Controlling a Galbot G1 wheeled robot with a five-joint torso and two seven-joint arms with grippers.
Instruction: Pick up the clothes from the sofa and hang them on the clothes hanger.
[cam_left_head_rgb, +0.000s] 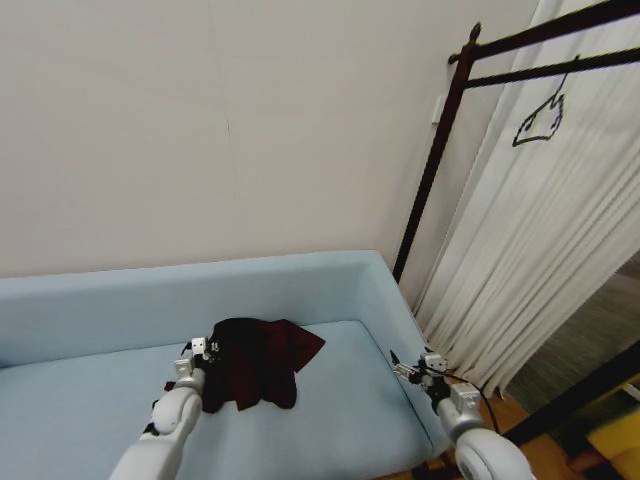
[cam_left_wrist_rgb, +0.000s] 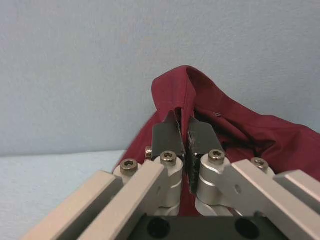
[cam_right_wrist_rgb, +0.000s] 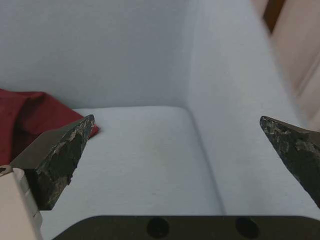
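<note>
Head view: a crumpled dark-red cloth (cam_left_head_rgb: 258, 362) lies mid-seat on the smooth pale-blue sofa (cam_left_head_rgb: 100, 300), left gripper (cam_left_head_rgb: 197, 352) at its edge, right gripper (cam_left_head_rgb: 415, 366) by the sofa's right arm, a dark wooden rack (cam_left_head_rgb: 430, 170) and wire hanger (cam_left_head_rgb: 540, 120) beyond it. Left wrist view: ridged black fingers (cam_left_wrist_rgb: 167, 132) clench a raised cloth fold. Right wrist view: fingers (cam_right_wrist_rgb: 60, 150) spread wide over the sofa's corner, cloth apart.

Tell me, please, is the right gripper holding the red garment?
No, the right gripper has its fingers wide apart over the sofa seat.
</note>
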